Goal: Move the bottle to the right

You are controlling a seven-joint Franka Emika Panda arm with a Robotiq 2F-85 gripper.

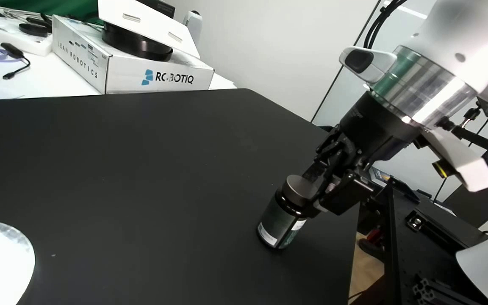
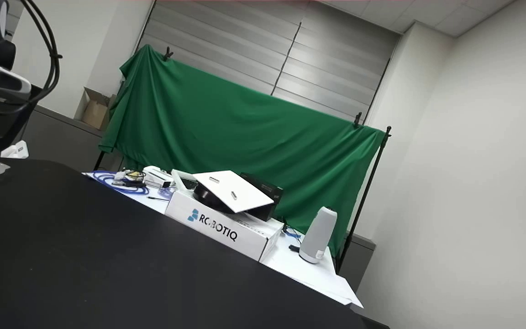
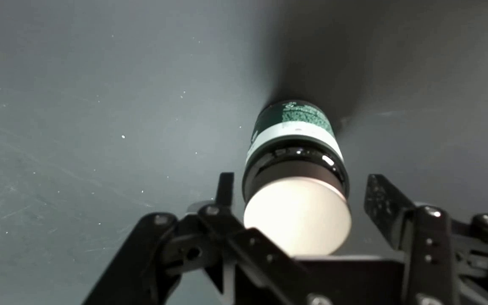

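My Robotiq gripper (image 3: 299, 180) has its jaws apart, a gap either side of the squat dark bottle (image 1: 284, 216) standing between them on the black tabletop (image 1: 142, 178). Nothing is gripped; I can't tell whether the rightward move is done or lies ahead. The bottle's print is illegible; well beyond the gripper, a white box (image 1: 159, 84) reads ROBOTIQ and LEAN ROBOTICS
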